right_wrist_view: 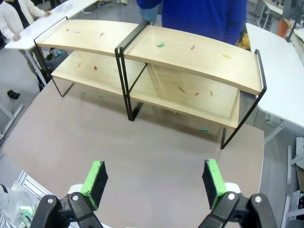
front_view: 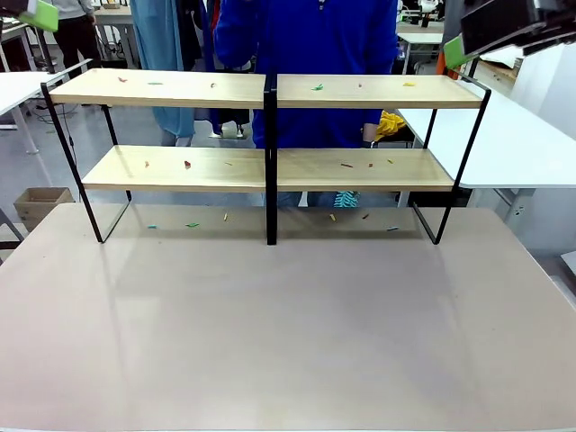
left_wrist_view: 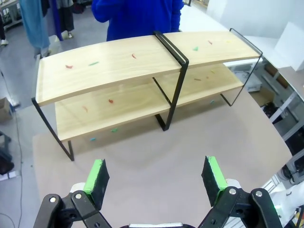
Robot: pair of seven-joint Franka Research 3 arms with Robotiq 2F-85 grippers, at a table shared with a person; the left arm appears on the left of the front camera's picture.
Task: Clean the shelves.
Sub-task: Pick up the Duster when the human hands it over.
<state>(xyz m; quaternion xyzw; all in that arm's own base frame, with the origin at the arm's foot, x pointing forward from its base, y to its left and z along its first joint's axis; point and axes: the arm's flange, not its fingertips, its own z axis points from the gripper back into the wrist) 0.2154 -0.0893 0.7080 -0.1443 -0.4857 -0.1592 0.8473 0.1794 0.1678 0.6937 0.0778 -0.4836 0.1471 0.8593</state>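
Front view has the shelves (front_view: pixel 180 88) standing across the far part of the worktop (front_view: pixel 288 333), with a person (front_view: pixel 306 54) in a blue top right behind them. By my reading the cleaning has not begun. Small coloured bits lie scattered on both boards either side of the shelves' central post (front_view: pixel 270 162), among them a green scrap (front_view: pixel 317 87) on the upper board and a red scrap (front_view: pixel 187 165) on the lower one. Loose scraps (front_view: pixel 192 224) also lie on the worktop beneath the lower board. All of that is left to clear.

In its wrist view the left pincer (left_wrist_view: pixel 156 178) hangs high in front of the shelves, fingers wide apart with nothing between them. The right pincer (right_wrist_view: pixel 154 178) hangs likewise, also spread and empty. Both are well apart from the shelves and touch nothing.

What the bits are made of is too small to tell, and some may be lost against the wood grain. In the front view both pincers are cut off by the top edge, leaving a green pad (front_view: pixel 40 13) over the shelves' left end and a second green pad (front_view: pixel 454 49) over the right end. The person is cut off above the shelves and screened by the boards lower down, so I cannot tell whether their hands hold anything.
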